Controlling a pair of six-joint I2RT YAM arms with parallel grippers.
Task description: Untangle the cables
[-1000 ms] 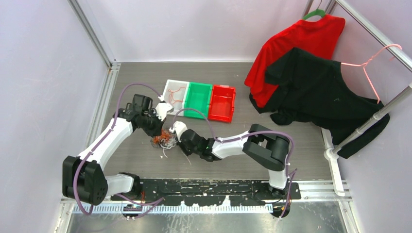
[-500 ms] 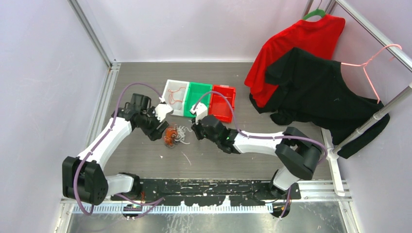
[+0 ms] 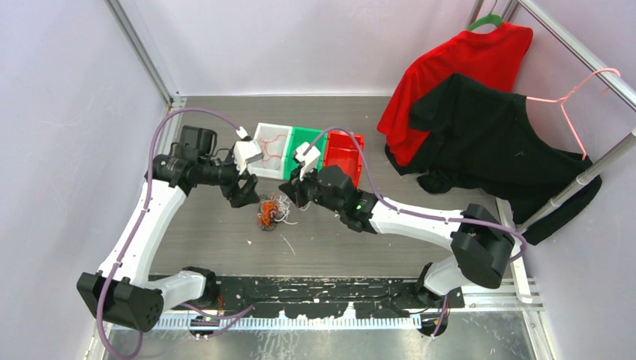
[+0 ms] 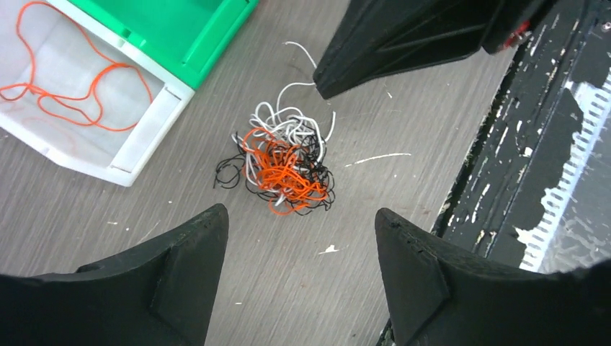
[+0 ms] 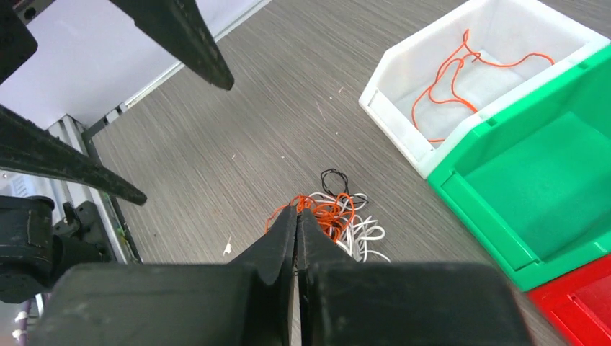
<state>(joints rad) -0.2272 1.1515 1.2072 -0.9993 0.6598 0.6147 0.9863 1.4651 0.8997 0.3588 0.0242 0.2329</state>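
Observation:
The cables (image 3: 271, 212) lie on the grey table as one small clump of orange, white and black strands (image 4: 284, 169), also in the right wrist view (image 5: 339, 216). My left gripper (image 3: 244, 195) hovers just left of the clump, open and empty (image 4: 299, 216). My right gripper (image 3: 289, 196) hangs just right of the clump with its jaws pressed together (image 5: 297, 213). A white strand (image 4: 292, 92) reaches up toward its tip; I cannot tell whether it is pinched. One loose orange cable (image 5: 450, 76) lies in the white bin.
Three bins stand in a row behind the clump: white bin (image 3: 271, 126), green bin (image 3: 309, 130), red bin (image 3: 346, 135). A red shirt (image 3: 465, 67) and a black shirt (image 3: 487, 142) hang on a rack at the right. Small white scraps (image 3: 289, 244) lie near the clump.
My left gripper has opened and risen. The right arm has risen from beside the clump. The clump now rests on the table.

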